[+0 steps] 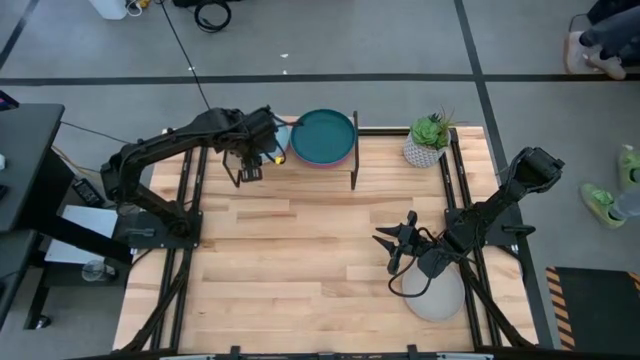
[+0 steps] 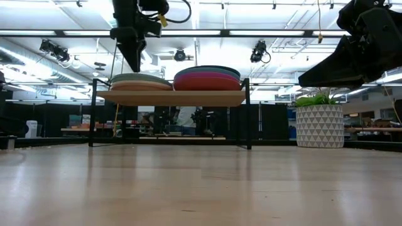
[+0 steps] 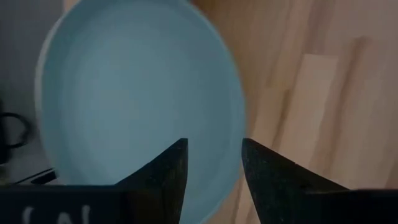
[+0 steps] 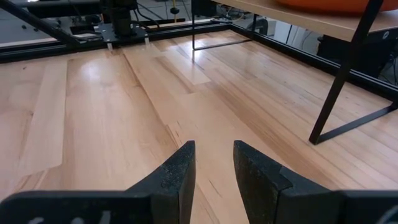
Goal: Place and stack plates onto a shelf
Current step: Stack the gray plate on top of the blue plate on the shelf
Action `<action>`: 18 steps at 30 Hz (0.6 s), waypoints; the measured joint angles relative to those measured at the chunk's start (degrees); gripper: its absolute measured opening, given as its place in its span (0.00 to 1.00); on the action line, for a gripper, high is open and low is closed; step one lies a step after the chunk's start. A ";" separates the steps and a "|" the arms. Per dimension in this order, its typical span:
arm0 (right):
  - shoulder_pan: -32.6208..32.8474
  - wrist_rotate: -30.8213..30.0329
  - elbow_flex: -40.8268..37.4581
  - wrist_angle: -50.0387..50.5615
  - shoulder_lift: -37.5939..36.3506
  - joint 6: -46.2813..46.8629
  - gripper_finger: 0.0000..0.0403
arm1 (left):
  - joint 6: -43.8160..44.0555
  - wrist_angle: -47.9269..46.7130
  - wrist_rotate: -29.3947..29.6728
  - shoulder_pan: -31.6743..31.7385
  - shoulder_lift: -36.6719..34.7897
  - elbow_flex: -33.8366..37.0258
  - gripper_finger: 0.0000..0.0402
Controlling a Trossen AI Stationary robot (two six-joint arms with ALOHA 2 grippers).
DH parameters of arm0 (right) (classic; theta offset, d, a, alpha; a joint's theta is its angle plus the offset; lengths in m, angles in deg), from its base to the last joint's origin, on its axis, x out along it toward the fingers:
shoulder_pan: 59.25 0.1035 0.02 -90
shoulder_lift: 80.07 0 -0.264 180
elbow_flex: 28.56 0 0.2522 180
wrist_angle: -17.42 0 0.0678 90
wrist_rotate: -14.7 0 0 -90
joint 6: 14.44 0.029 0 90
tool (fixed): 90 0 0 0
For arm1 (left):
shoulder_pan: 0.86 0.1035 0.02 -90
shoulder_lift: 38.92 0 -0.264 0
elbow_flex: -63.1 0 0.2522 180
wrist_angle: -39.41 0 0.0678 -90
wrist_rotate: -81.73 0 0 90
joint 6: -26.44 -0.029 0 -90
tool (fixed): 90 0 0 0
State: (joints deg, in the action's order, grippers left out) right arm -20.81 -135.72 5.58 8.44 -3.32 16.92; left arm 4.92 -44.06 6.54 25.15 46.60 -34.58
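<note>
The shelf [image 1: 352,150] stands at the table's far middle and carries two stacks of plates. The right stack has a dark teal plate [image 1: 322,137] on top of pink ones [image 2: 207,83]. The left stack [image 2: 141,81] has a light blue plate [image 3: 137,93] on top. My left gripper [image 3: 213,163] is open and empty just above this stack, pointing down, and it also shows in the low view [image 2: 133,59]. A grey plate [image 1: 440,298] lies flat on the table at the near right. My right gripper [image 1: 393,248] is open and empty beside it, above the table.
A potted plant in a white patterned pot [image 1: 428,140] stands just right of the shelf. The shelf's black legs [image 4: 339,87] show ahead of my right gripper. Bare wooden tabletop [image 1: 290,260] lies between the shelf and the near edge.
</note>
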 joint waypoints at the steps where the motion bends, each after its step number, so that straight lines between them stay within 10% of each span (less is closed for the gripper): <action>1: 0.00 0.00 0.00 0.00 0.00 0.00 0.29 | -0.36 -0.43 1.47 -0.48 -0.02 -0.10 0.40; 5: 0.02 0.06 0.00 0.00 0.00 0.15 0.29 | -0.60 -0.25 4.30 -2.93 -1.60 -2.03 0.40; 11: -1.46 8.28 3.84 2.35 1.05 -0.47 0.29 | 2.62 5.68 -11.45 -10.09 -5.82 -3.59 0.40; 18: -8.59 29.15 21.87 35.49 2.68 -3.97 0.28 | 4.39 21.52 -16.44 -23.10 -8.49 8.56 0.40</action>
State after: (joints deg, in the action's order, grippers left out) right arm -29.41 -106.58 27.46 43.93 -0.64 12.95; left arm 9.31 -22.54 -9.90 2.06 38.10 -26.02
